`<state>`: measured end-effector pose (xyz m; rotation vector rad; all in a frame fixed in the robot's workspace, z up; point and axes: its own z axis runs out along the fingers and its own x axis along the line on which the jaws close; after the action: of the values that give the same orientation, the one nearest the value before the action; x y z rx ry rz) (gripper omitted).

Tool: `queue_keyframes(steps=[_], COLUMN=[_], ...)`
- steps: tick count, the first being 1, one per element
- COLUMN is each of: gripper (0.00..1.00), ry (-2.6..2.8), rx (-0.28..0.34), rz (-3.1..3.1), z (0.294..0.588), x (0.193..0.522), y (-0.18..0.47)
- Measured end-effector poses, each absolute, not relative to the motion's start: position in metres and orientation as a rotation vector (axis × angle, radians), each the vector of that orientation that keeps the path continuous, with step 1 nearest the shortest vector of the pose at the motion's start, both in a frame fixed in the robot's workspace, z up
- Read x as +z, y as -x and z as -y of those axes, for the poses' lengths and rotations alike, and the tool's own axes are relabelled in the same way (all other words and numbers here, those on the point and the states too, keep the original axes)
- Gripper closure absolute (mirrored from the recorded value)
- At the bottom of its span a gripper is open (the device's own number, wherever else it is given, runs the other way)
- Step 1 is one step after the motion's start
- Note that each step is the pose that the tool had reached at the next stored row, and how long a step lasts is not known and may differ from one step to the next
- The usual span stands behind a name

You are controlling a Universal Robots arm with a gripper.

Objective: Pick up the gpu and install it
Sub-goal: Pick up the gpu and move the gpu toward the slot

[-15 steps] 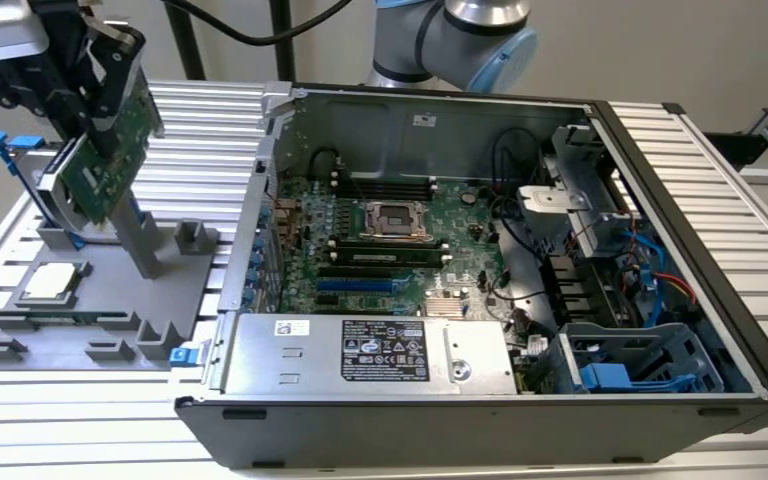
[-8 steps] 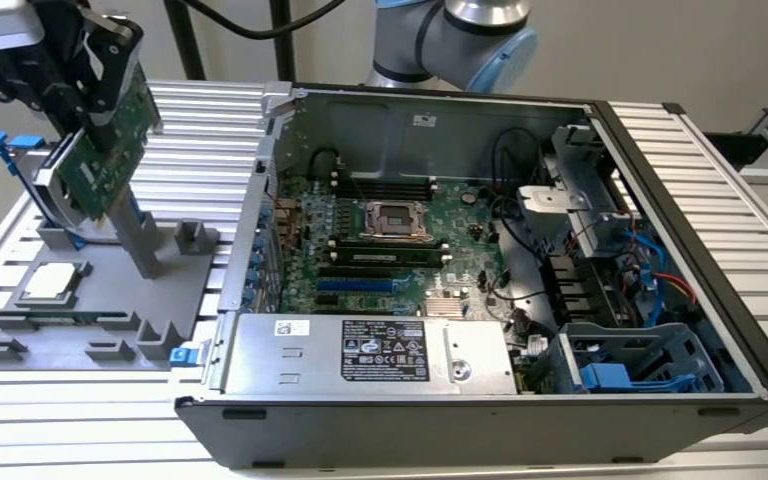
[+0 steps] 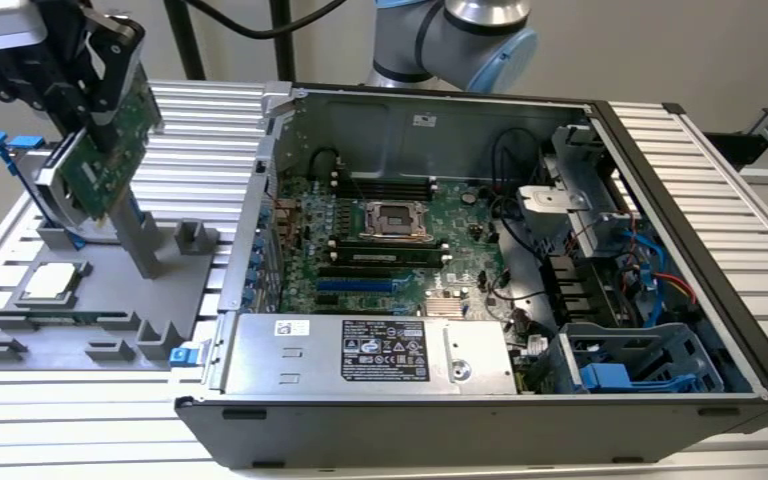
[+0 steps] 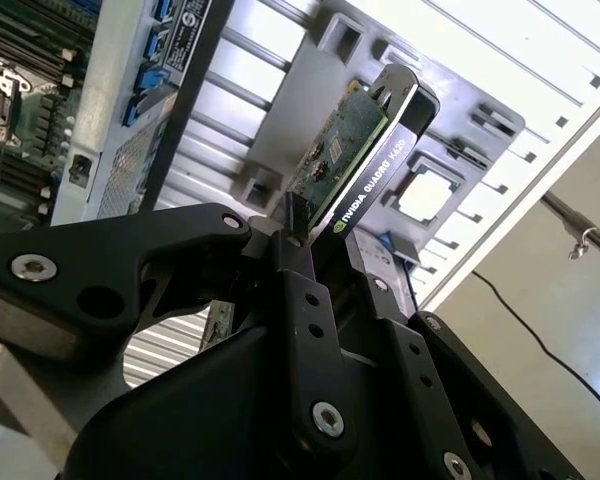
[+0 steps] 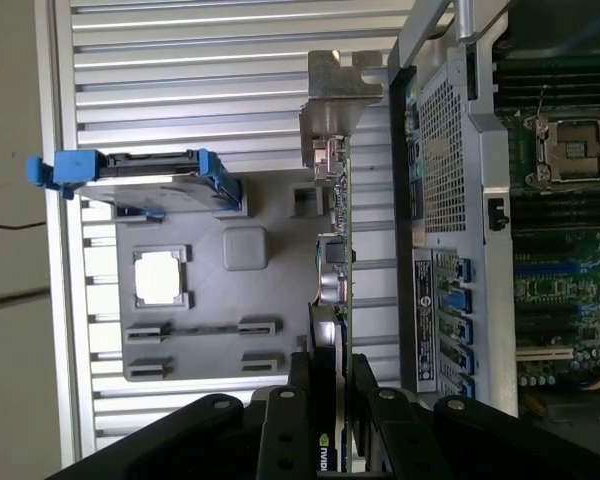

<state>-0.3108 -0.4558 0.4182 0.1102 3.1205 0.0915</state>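
Green-faced gpu [image 3: 101,165], tilted, clamped tight in the gripper [image 3: 95,130] over the grey tray [image 3: 104,292]; open computer case [image 3: 384,130] just beside.

the arm [image 3: 471,30] shows a rounded joint of silver-grey metal with a light blue cap [image 3: 515,50] on its side. a thick black cable [image 3: 261,28] loops beside it. the gripper [image 3: 101,125] has a pale grey body and matte black linkage bars. in the second wrist view the links [image 4: 130,260] are flat black plates with rounded ends, pinned by silver round-head screws [image 4: 327,418], and the slim black fingers [image 4: 305,290] carry small bored holes.
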Motion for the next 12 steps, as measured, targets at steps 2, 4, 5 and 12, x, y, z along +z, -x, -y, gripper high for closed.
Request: queue_keyframes(steps=[2,4,5,12], gripper=[1.00,1.00,1.00,1.00], ry=[-0.110,-0.110,-0.110,-0.110], rx=[0.092,0.092,0.092,0.092], rz=[-3.120,-3.120,-3.120,-3.120], z=[0.4557,0.4556,0.4556,0.4553], x=[0.4182,0.4182,0.4182,0.4181], y=[0.3101,0.3094,0.3090,0.3063])
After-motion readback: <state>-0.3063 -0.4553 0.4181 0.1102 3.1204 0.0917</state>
